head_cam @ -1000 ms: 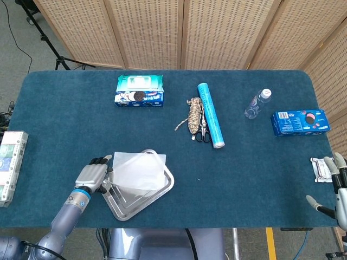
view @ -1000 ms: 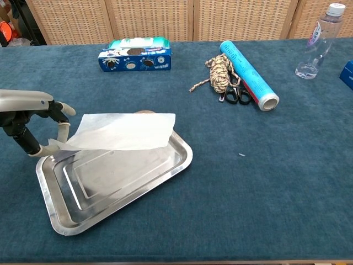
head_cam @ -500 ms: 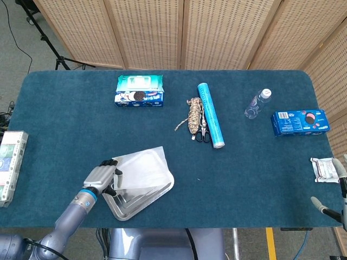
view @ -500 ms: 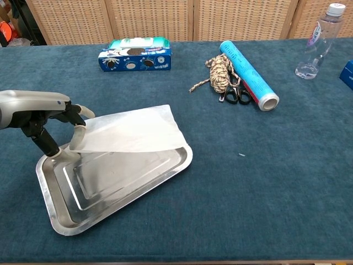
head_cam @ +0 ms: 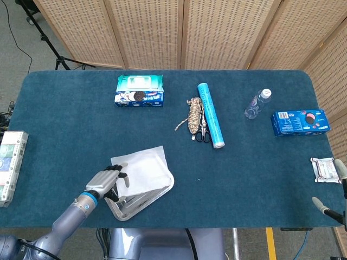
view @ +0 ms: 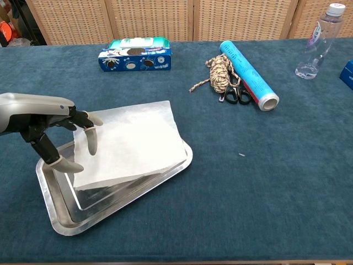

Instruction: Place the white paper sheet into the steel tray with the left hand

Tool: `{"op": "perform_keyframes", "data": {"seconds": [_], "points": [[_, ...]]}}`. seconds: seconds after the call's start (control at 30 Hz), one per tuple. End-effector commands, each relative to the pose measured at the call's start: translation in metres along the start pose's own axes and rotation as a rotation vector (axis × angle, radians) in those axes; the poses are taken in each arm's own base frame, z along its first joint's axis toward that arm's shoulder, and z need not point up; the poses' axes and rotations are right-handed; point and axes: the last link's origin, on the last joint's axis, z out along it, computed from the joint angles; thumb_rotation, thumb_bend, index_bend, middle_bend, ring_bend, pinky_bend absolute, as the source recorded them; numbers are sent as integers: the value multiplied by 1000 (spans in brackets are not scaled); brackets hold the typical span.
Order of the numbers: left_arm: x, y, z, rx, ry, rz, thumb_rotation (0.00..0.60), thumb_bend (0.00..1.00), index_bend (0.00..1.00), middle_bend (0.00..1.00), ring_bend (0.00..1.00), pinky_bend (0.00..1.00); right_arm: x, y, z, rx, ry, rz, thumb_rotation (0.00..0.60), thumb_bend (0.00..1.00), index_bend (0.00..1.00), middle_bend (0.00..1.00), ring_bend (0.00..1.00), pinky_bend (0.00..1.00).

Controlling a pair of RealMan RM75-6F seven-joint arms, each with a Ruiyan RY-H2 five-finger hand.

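The white paper sheet (view: 132,141) (head_cam: 143,169) lies tilted in the steel tray (view: 113,207) (head_cam: 142,202). Its near edge sits inside the tray and its far edge reaches past the tray's far rim. My left hand (view: 52,127) (head_cam: 105,183) is at the sheet's left edge. One of its fingers (view: 91,141) rests on top of the paper, and the thumb lies apart from it at the paper's edge, so nothing is pinched. Only a sliver of my right hand (head_cam: 340,172) shows at the right border, its fingers apart and empty.
At the back of the blue table are a cookie box (head_cam: 139,90), a rope bundle (head_cam: 194,115) with scissors (head_cam: 203,133), a blue roll (head_cam: 210,115) and a water bottle (head_cam: 257,103). Another blue box (head_cam: 300,122) and a white packet (head_cam: 321,168) lie at the right.
The left hand has lowered the paper from a raised hold down onto the tray. Its finger and thumb no longer pinch the sheet. The right hand has slid further out of view.
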Motion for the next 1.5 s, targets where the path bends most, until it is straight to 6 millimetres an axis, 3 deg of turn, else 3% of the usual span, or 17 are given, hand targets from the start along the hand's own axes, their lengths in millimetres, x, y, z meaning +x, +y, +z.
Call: {"op": "perform_keyframes", "data": {"seconds": [0.03, 0.27, 0.47, 0.87, 1.5], "points": [[-2, 5, -3, -24, -30, -38, 600, 248, 418, 0, 0, 0, 1, 0, -1, 0, 6, 3, 600, 0, 43, 0, 0, 0], [11, 7, -1, -72, 46, -62, 600, 263, 336, 0, 0, 0, 3, 1, -2, 3, 14, 7, 600, 0, 43, 0, 0, 0], [26, 4, -2, -154, 94, -81, 600, 259, 179, 0, 0, 0, 1, 0, -1, 5, 3, 1, 600, 0, 43, 0, 0, 0], [27, -6, 5, -158, -21, -158, 600, 231, 177, 0, 0, 0, -1, -1, -1, 6, -4, -4, 600, 0, 43, 0, 0, 0], [6, -6, 15, -120, -109, -155, 600, 226, 177, 0, 0, 0, 2, 1, -1, 3, 0, 8, 600, 0, 43, 0, 0, 0]]}}
